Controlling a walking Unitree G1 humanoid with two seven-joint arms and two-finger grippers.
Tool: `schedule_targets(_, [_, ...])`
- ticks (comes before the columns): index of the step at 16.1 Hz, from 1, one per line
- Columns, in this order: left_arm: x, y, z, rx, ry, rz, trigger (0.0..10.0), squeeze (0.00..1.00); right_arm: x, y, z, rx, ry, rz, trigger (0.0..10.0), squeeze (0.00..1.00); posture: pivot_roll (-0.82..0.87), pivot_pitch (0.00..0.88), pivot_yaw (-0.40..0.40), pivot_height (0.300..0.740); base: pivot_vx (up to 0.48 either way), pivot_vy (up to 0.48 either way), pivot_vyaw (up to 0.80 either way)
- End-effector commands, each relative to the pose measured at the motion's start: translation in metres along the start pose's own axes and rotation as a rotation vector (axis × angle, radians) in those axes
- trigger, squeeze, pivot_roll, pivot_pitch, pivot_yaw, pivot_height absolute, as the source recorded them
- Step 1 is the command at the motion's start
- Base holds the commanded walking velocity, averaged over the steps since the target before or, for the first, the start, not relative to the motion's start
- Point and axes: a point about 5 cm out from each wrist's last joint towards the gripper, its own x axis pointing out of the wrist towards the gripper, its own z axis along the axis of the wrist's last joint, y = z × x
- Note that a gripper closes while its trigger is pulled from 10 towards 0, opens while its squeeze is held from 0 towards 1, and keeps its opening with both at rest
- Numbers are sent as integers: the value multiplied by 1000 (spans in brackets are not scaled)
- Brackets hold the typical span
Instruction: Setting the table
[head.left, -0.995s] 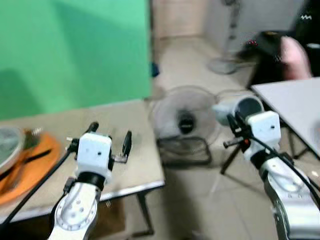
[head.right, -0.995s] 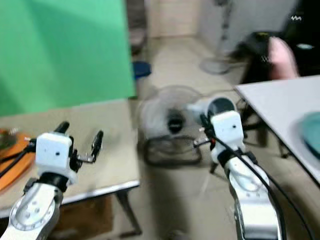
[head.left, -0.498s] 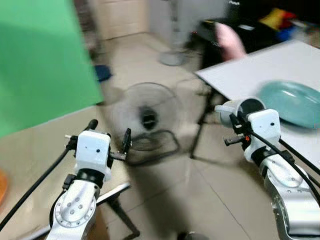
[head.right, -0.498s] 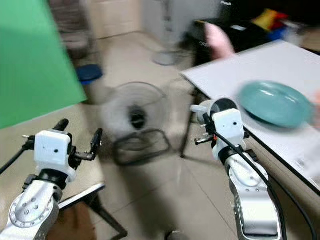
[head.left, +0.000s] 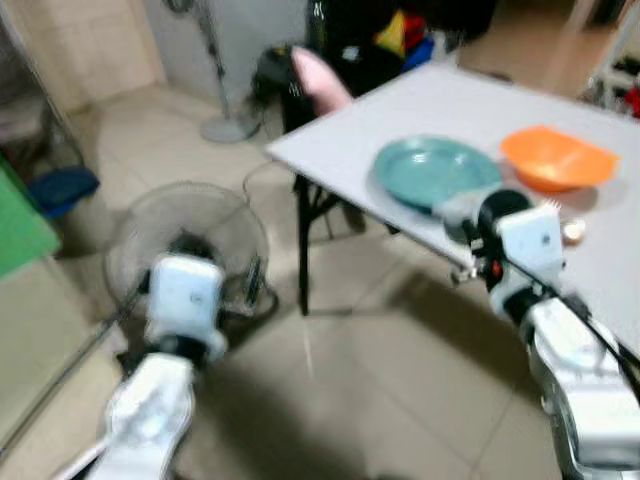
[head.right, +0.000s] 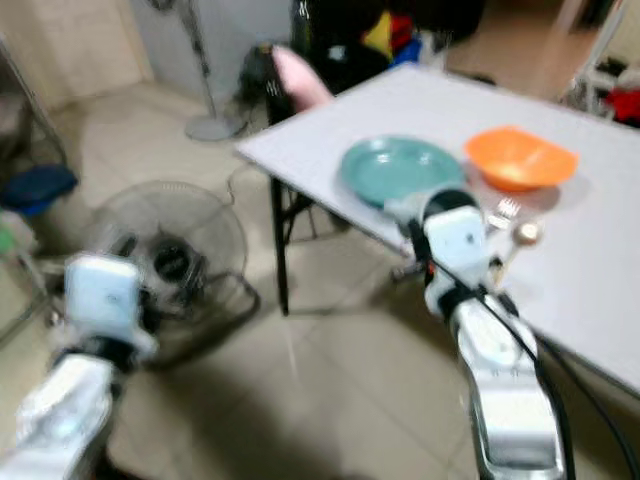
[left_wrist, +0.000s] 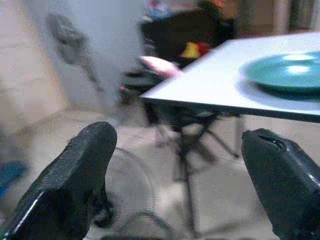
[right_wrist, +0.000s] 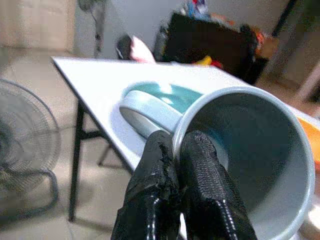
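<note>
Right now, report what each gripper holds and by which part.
The right gripper pinches a pale mug by its rim, one finger inside. The left gripper is open, holding nothing.

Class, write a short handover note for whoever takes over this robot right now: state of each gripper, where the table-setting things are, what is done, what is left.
Right gripper: shut on the rim of the pale blue mug, held at the near edge of the white table.
Left gripper: open, holding nothing, over the floor near the floor fan.
On the table: teal plate, orange bowl, fork beside the bowl.
Done: plate and bowl laid.
Left: set the mug down on the table.
</note>
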Motion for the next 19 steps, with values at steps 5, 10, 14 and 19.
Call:
schedule_targets(5, [-1,14,6,31,-30,42,10000,0,8,11,17,-13,-79,88,10000,0,-78,0,42,740,283,0,-434])
schedule_targets(10, [3,26,12,63,-60,37,10000,0,30,21,63,-172,-211,234,10000,0,-73,0,54,740,311,0,0])
schedule_targets(14, [4,28,14,70,-66,37,10000,0,39,30,75,-240,-256,374,10000,0,-64,0,50,740,318,0,0])
schedule_targets(19, [2,30,14,75,-60,39,10000,0,54,30,82,-312,-251,420,10000,0,-54,0,41,740,319,0,0])
